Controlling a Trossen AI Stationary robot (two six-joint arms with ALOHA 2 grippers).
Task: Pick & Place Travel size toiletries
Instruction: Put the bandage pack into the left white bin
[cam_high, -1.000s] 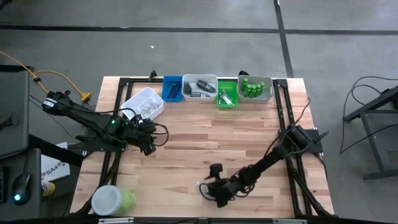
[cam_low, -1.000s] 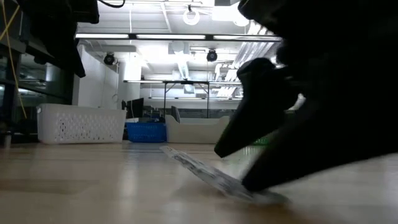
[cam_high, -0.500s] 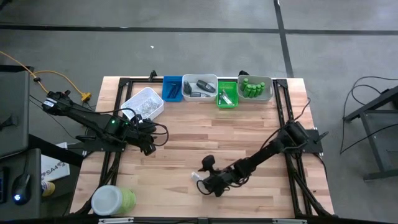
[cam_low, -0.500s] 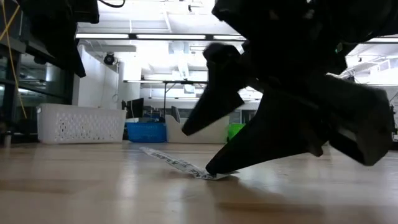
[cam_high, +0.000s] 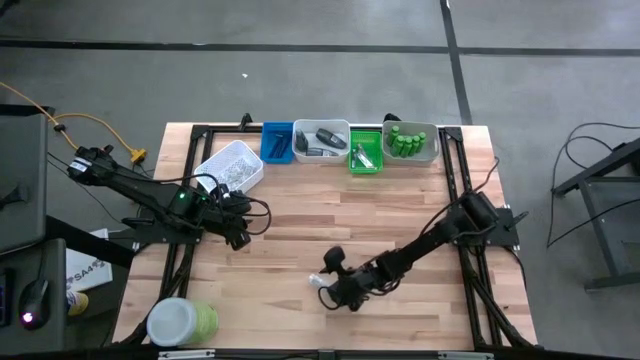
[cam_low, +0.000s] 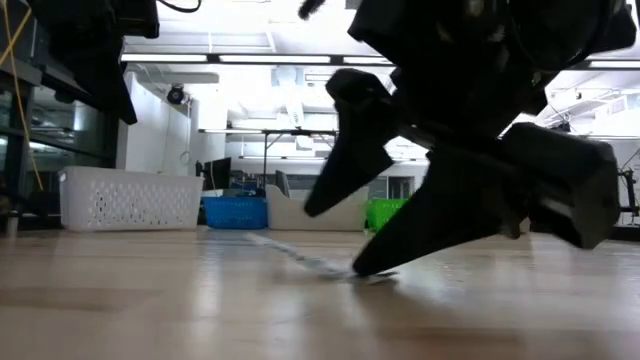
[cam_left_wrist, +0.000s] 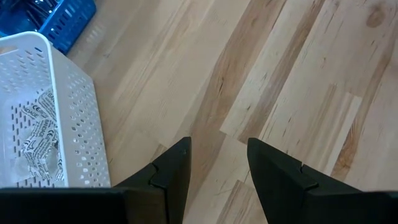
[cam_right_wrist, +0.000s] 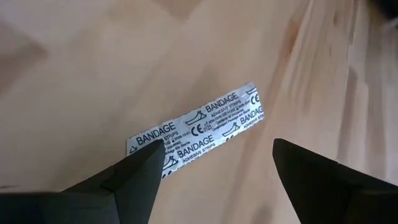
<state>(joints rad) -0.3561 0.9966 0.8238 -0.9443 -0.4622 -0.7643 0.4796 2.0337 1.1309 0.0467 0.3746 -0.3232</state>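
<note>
Low in the centre of the high view, the right end effector (cam_high: 335, 285) sits over a flat bandage sachet (cam_right_wrist: 198, 126) that lies on the wooden bench (cam_high: 330, 210), its fingers spread wide to either side of the strip and not yet closed on it. Along the top edge stand a white basket (cam_high: 232, 165) of sachets, a blue tray (cam_high: 277, 141), a white tray (cam_high: 321, 139) with dark grey pieces, a green tray (cam_high: 364, 151) and a bin of small green bottles (cam_high: 411, 142), so much of the sorting looks done; this one sachet is left loose, to be gripped and carried up, probably to the basket. At middle left the left end effector (cam_high: 240, 234) waits near the basket, fingers parted and empty in its wrist view. Only the right wrist view shows the printing on the strip; the low view alone shows one fingertip touching the sachet's edge at bench level; the overhead view gives just a pale speck there
</note>
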